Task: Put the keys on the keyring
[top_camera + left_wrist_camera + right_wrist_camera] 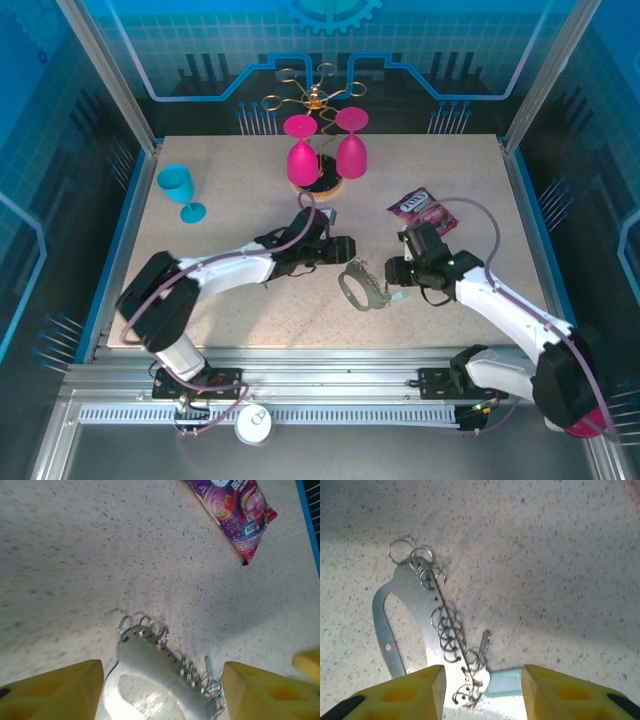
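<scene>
Keyring [410, 587]: flat grey loop, silvery rings along one edge, flat on table [230, 200] between claws. Green-tagged key [484, 641] at its end, possibly ringed. Left claw [161, 680] and right claw [482, 680] both parted, gripping nothing.

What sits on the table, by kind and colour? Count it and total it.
Blue goblet: 1
Pink goblets: 2
Glass rack: 1
Snack packet: 1
Keyring: 1
Green-tagged key: 1
Total: 7
</scene>
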Controlling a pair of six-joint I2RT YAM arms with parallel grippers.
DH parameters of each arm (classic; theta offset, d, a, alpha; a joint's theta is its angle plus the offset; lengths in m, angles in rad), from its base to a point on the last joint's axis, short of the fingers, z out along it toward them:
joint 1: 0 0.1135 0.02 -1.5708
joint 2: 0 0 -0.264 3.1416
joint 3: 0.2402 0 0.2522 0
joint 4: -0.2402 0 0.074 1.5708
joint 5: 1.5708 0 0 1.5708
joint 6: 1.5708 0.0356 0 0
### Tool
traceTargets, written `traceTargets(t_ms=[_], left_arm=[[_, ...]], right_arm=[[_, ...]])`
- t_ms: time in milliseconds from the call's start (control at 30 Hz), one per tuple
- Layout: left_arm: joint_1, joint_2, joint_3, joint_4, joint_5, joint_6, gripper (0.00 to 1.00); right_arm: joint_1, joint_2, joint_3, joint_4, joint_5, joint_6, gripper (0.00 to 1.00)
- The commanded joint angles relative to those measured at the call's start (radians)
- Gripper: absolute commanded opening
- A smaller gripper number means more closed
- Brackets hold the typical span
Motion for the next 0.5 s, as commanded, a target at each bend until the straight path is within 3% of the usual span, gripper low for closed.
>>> traceTargets(t_ms=[0,100,467], left_arm=[[-0.007,0.086,0.087,-0.111,0.068,0.032,0.52],[-0.006,0.142,0.14,-0.16,0.07,0.053,0.44],[-0.004,0.265,0.243,-0.225,0.046,0.046,0.34]], right_arm=[[-0.005,-0.072,-0.059,0.017,-0.049,0.067,0.45],[-0.005,-0.111,-0.074,-0.003,-0.061,0.058,0.45],[-0.005,-0.144,-0.07,-0.036,-0.06,0.035,0.45]])
